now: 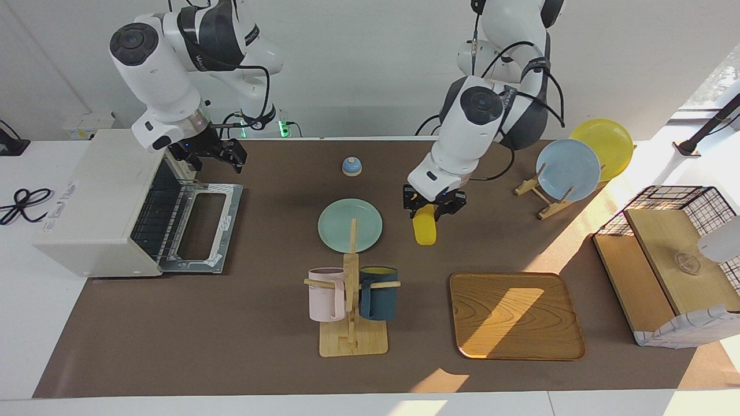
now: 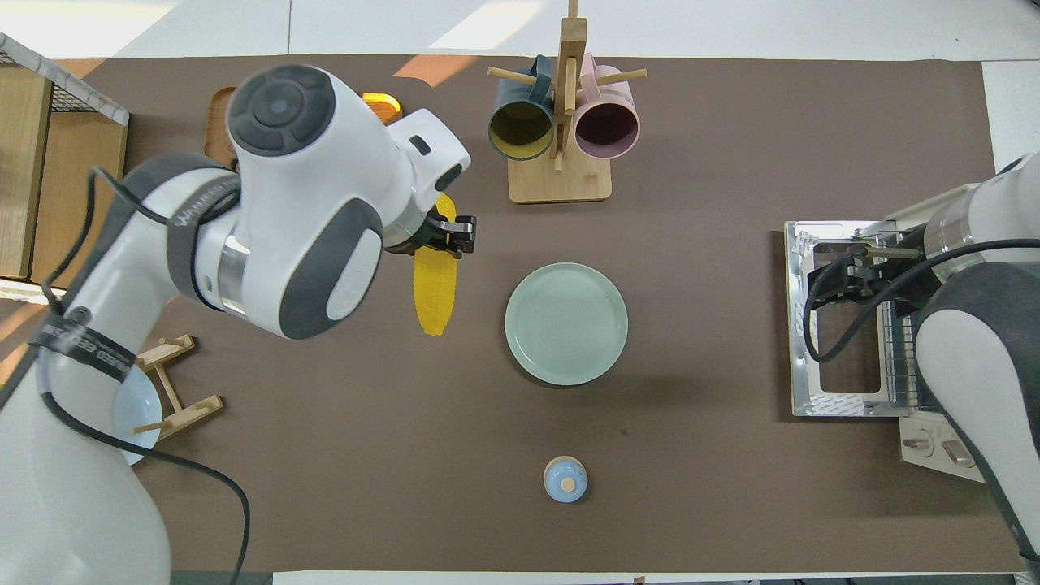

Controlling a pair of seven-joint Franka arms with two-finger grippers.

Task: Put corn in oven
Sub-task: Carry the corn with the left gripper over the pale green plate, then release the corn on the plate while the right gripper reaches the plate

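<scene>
The corn [image 1: 426,232], a bright yellow cob, is beside the pale green plate [image 1: 350,225] toward the left arm's end of the table; it also shows in the overhead view [image 2: 435,292]. My left gripper [image 1: 433,209] is shut on the cob's end that lies farther from the robots, seen from above [image 2: 448,236]. The cob is clear of the mat. The off-white oven [image 1: 92,202] stands at the right arm's end with its door [image 1: 228,222] dropped open and its wire rack showing. My right gripper [image 1: 217,157] is open over the door.
A mug rack [image 1: 351,300] with a pink and a dark blue mug stands farther out than the plate. A wooden tray [image 1: 514,315], a wire-and-wood basket [image 1: 670,254], a plate stand with a blue plate [image 1: 568,169] and a yellow plate [image 1: 601,149], and a small blue bell [image 1: 351,166] are also on the table.
</scene>
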